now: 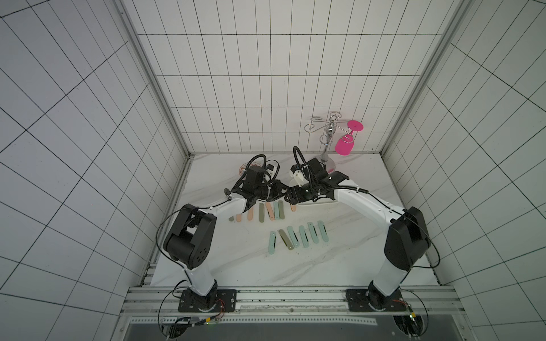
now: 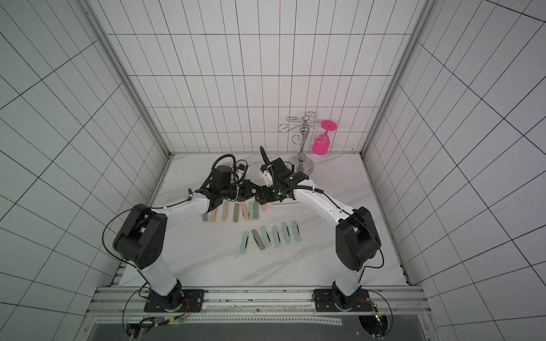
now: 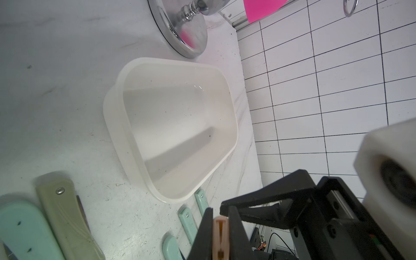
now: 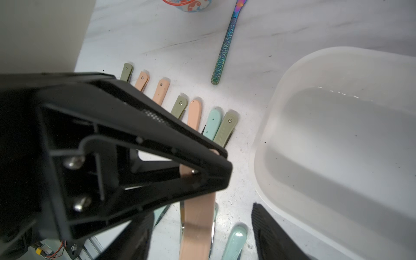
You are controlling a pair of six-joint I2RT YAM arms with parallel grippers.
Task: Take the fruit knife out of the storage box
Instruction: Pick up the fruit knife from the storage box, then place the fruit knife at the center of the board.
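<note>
Marble tabletop (image 1: pixel 266 265), laid-out knives (image 1: pixel 298 239); storage box (image 3: pixel 171 117) empty. Left gripper (image 3: pixel 221 225) pinches peach fruit knife (image 4: pixel 198 225) beside the box, right gripper (image 4: pixel 202 211) spread around it. Seemingly only set-down remains.

Marbled table (image 1: pixel 295 265) is carrying clutter.
Two rows of folded knives (image 1: pixel 302 239) are lying mid-frame; the storage box (image 3: pixel 113 121), chrome stand base (image 3: pixel 180 33), patterned bowl (image 4: pixel 186 4) and iridescent utensil (image 4: pixel 225 45) are resting on it too.
</note>
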